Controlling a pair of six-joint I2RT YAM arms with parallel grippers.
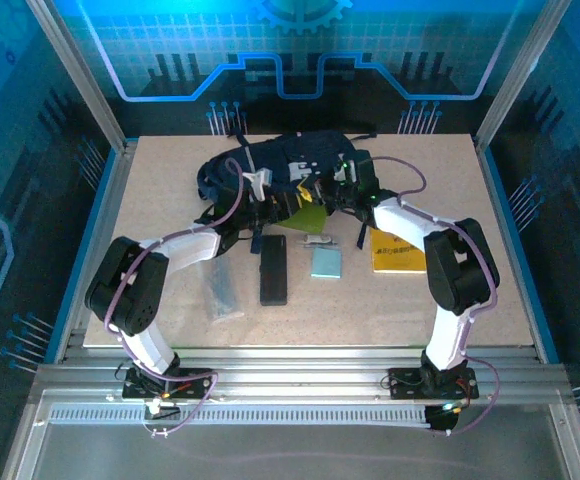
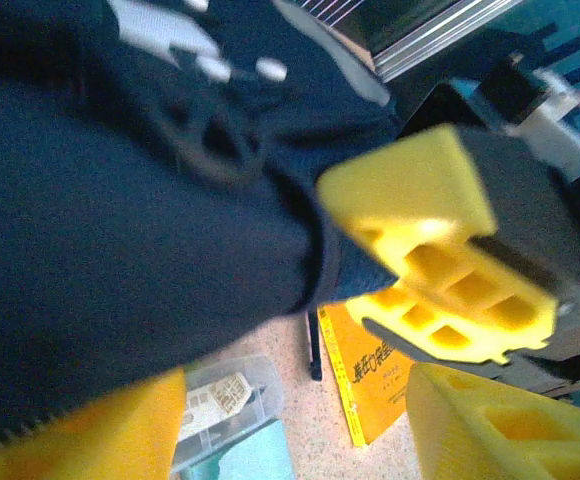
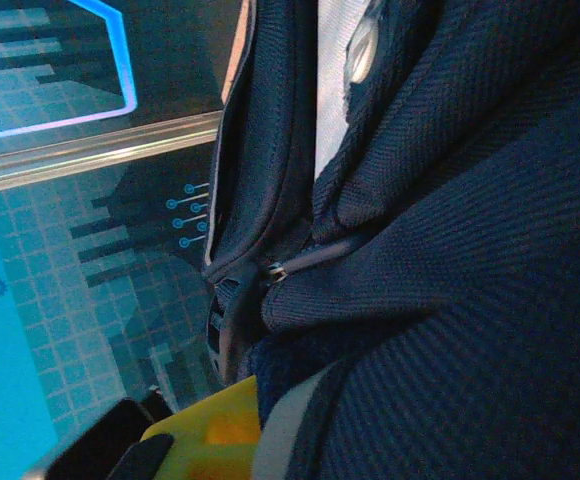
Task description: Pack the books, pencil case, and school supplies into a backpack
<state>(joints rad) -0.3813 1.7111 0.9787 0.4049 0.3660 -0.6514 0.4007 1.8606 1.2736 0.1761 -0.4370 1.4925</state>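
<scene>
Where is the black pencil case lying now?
In the top view, the pencil case lies between the grey ruler on its left and the light-blue pad on its right.

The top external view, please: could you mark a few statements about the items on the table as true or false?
1. The black pencil case lies on the table, outside the backpack. True.
2. The yellow-orange book is inside the backpack. False: it lies on the table, right of the light-blue pad.
3. The light-blue pad lies right of the pencil case. True.
4. The grey ruler strip rests on the yellow-orange book. False: it lies left of the pencil case.
</scene>
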